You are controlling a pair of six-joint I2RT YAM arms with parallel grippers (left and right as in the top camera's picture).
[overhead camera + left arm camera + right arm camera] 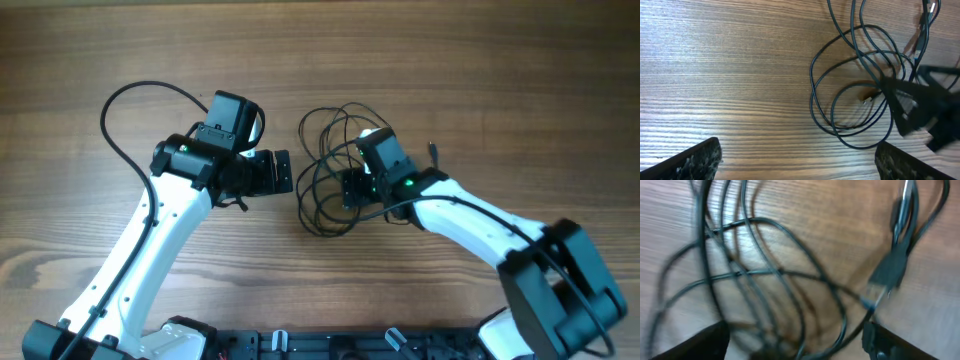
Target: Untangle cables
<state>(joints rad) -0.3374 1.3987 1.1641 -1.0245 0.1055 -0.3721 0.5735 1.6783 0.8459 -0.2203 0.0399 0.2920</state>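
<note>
Mid-table (500, 70), on bare wood: cables (330, 170) in one heap of crossed loops, none laid out apart. Judged barely begun: no strand drawn clear, plug ends inside or at the edge of the heap, nearly all the sorting left to do.

Just beside the heap's left edge, not touching: left gripper (286, 172). Fingers (695, 160) wide apart in wrist view, only wood between them. Loops ahead and off to the right, with a small metal plug (868, 98) among them.

Over the heap's right part: right gripper (347, 188). Fingers (695, 342) apart, one at each lower corner of wrist view. Several strands between and beneath them, black plug (887, 275) toward the right-hand finger. Much blur in that view. No clamp on any wire seen. Cannot tell whether either finger brushes a strand.
</note>
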